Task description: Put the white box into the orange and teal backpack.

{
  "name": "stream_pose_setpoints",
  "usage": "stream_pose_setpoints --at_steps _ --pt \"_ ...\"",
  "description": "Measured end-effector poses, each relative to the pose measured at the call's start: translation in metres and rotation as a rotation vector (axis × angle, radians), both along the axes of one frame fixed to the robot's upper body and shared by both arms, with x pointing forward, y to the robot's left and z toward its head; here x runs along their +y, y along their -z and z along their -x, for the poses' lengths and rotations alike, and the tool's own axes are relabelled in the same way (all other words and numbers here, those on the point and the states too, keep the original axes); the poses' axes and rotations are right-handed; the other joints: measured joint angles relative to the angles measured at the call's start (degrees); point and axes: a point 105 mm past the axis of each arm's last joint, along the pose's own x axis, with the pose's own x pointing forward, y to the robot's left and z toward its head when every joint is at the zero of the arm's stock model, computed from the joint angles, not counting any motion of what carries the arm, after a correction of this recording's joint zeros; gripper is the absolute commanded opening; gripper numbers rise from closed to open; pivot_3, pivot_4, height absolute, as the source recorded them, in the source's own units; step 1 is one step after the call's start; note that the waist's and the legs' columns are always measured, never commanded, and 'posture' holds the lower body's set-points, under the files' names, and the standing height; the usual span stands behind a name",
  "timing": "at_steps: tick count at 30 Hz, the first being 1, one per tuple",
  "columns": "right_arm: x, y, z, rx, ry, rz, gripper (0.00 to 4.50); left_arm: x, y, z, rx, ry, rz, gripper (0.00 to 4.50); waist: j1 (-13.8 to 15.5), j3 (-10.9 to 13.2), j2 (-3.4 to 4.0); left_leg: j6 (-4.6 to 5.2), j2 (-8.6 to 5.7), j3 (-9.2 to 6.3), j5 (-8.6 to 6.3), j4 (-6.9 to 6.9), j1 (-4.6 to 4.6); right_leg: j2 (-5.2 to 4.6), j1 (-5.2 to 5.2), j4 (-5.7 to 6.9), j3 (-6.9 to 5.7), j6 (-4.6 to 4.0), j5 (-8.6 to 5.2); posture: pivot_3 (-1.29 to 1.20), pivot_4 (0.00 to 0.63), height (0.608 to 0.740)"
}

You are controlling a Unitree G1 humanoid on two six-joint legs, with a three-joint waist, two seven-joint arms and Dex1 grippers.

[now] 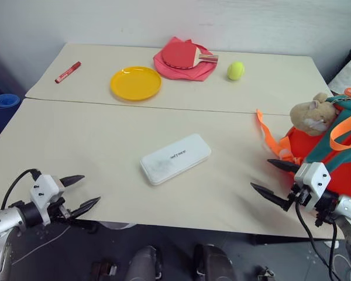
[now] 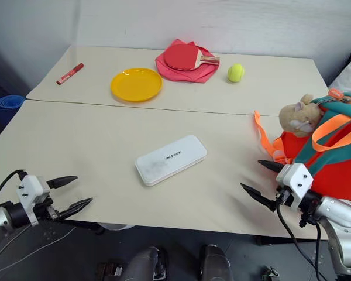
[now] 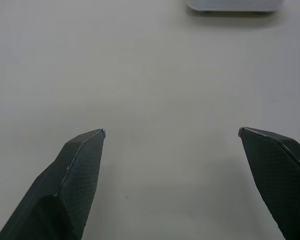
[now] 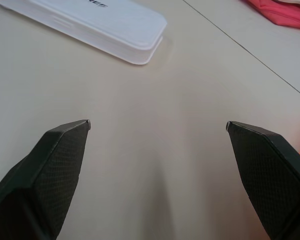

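**White box lies untouched at table's centre as both grippers wait wide open**

The white box (image 1: 175, 158) lies flat and slightly askew near the middle of the near table (image 1: 105, 146), dark lettering facing up, with bare tabletop all around it. Well to its right, the orange and teal backpack (image 1: 333, 158) slumps at the table's right edge, a tan plush animal (image 1: 313, 115) perched on its upper side and bright orange webbing (image 1: 268, 136) trailing toward the box. At the near edge, the left gripper (image 1: 82, 192) hovers with its two black fingers spread apart and nothing between them; the right gripper (image 1: 273, 178), just beside the backpack, is likewise spread wide and empty. On the far table sit a yellow plate (image 1: 136, 83), a red-pink cloth (image 1: 184, 67) with a red paddle (image 1: 187, 56) resting on it, a yellow-green ball (image 1: 236, 71) and, near the left edge, a red marker (image 1: 68, 72).
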Motion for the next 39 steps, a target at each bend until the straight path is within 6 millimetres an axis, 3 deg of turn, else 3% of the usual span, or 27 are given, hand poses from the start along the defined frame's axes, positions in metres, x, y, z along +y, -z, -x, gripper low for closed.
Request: stream_pose_setpoints --at_steps 6,7,10,15,17,19,22,23,30,34,39 --pt "0.008 0.007 -0.002 0.034 -0.020 -0.002 4.48 -0.002 -0.006 -0.011 -0.004 -0.004 -0.003 4.50 0.2 0.0 0.00 -0.10 -0.01 -0.02 -0.04 0.03 0.00 -0.02 0.01 0.04 -0.01 0.00 0.00 0.00 0.150 0.740" --pt "0.013 0.008 -0.004 0.059 -0.032 -0.006 4.10 -0.007 -0.010 -0.015 -0.012 0.012 0.009 4.50 0.1 0.0 0.00 -0.11 -0.01 -0.02 -0.03 0.04 0.00 -0.02 0.01 0.05 -0.01 0.00 0.00 0.00 0.150 0.740" --pt "0.031 0.008 -0.014 0.151 -0.067 0.021 3.24 -0.020 -0.013 -0.022 0.003 0.059 -0.005 3.95 -0.3 0.0 0.04 -0.19 0.00 0.00 0.09 0.02 0.01 -0.01 -0.04 0.07 0.04 0.00 0.00 0.00 0.150 0.740" --pt "0.074 -0.053 -0.050 0.074 -0.064 0.038 1.46 -0.043 -0.008 -0.022 0.062 0.114 -0.012 2.39 -1.5 0.1 0.19 -0.21 0.04 -0.08 0.17 -0.05 -0.05 0.01 -0.15 0.09 -0.03 -0.08 -0.04 0.00 0.150 0.740" --pt "0.085 -0.062 -0.059 0.055 -0.051 0.054 0.78 -0.059 -0.012 -0.022 0.055 0.151 0.016 1.79 -1.3 0.1 0.18 -0.21 0.03 -0.11 0.18 -0.06 -0.11 0.01 -0.14 0.05 -0.08 -0.08 -0.04 0.00 0.150 0.740" --pt "0.093 -0.059 -0.074 0.071 -0.011 0.066 0.04 -0.067 -0.013 -0.025 0.058 0.152 0.039 1.12 -1.1 0.1 0.18 -0.12 -0.02 -0.05 0.20 0.03 -0.12 -0.01 -0.12 0.06 -0.06 -0.08 -0.04 0.00 0.150 0.740" --pt "0.092 -0.046 -0.103 0.101 0.096 0.126 0.00 -0.080 -0.022 -0.037 0.019 0.154 0.079 0.13 -0.9 0.1 0.18 0.02 -0.11 0.00 0.26 0.16 -0.22 -0.04 -0.14 0.10 -0.05 0.03 0.02 0.00 0.150 0.740" --pt "0.091 -0.043 -0.110 0.106 0.124 0.139 0.00 -0.083 -0.023 -0.039 0.017 0.153 0.078 0.06 -0.9 0.1 0.18 0.03 -0.11 0.00 0.27 0.16 -0.23 -0.04 -0.14 0.10 -0.06 0.04 0.02 0.00 0.150 0.740" --pt "0.106 -0.028 -0.135 0.176 0.182 0.129 0.00 -0.092 -0.022 -0.051 0.056 0.136 0.086 0.06 -1.6 0.1 0.18 0.02 -0.07 0.01 0.37 0.11 -0.28 0.09 -0.16 0.29 -0.10 0.04 0.02 0.00 0.150 0.740" --pt "0.112 -0.021 -0.136 0.232 0.144 0.116 0.00 -0.099 -0.012 -0.047 0.121 0.167 0.084 0.06 -1.7 0.1 0.18 0.04 -0.07 0.03 0.38 0.13 -0.29 0.11 -0.16 0.29 -0.09 0.04 0.02 0.00 0.150 0.740" --pt "0.128 -0.013 -0.126 0.292 0.039 0.101 0.00 -0.102 -0.014 -0.052 0.142 0.160 0.089 0.06 -1.6 0.1 0.18 0.00 -0.06 -0.01 0.41 0.12 -0.29 0.11 -0.17 0.33 -0.09 0.04 0.02 0.00 0.150 0.740"
